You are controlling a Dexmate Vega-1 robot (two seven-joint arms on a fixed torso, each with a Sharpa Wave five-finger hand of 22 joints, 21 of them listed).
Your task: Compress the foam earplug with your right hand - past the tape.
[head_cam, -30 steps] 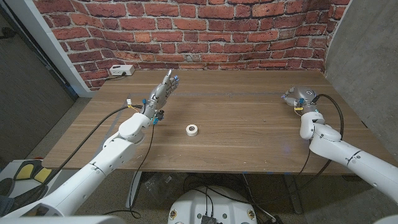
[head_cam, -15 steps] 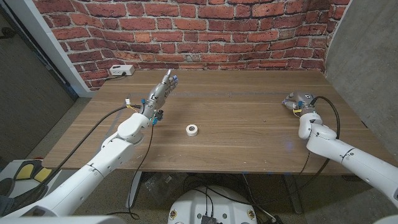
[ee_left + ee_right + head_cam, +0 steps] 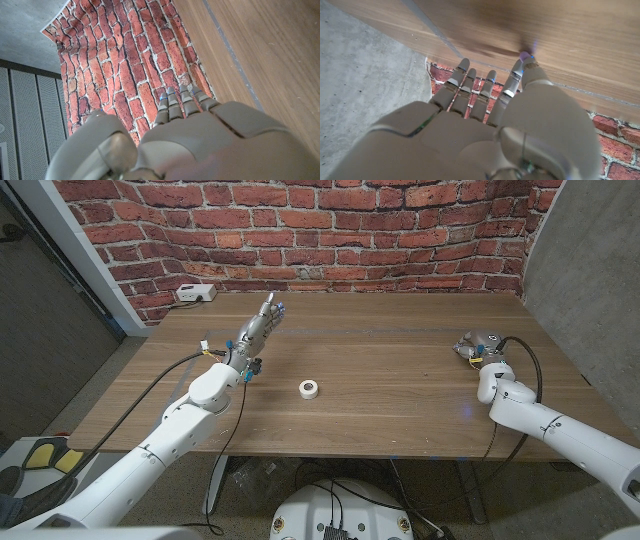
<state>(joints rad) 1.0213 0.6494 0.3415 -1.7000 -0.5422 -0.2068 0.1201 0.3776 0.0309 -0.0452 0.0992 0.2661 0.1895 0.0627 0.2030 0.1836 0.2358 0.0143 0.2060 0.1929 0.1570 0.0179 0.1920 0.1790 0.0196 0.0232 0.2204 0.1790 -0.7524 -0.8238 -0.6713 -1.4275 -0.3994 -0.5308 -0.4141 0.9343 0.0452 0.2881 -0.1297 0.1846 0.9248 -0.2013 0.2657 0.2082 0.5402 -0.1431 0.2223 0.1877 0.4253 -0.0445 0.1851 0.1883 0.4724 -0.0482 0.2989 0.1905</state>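
Observation:
A small purple foam earplug (image 3: 525, 54) shows in the right wrist view, pinched between the thumb and the nearest finger of my right hand (image 3: 485, 115), close over the wood; the other fingers reach out straight. In the head view my right hand (image 3: 480, 343) sits low over the table's far right, and the earplug is hidden under it. A white tape roll (image 3: 310, 388) lies at the table's middle, well apart from both hands. My left hand (image 3: 262, 323) is raised over the left part of the table with straight, spread fingers and holds nothing; in its own wrist view my left hand (image 3: 190, 135) faces the brick wall.
A white power strip (image 3: 194, 294) with its cable lies at the table's back left corner. The red brick wall (image 3: 300, 230) runs behind the table (image 3: 380, 410), and a grey concrete wall (image 3: 590, 270) stands close on the right.
My right hand has shifted slightly nearer and lower, and its forearm has swung a little to the left. The left hand and the tape roll stay where they were.

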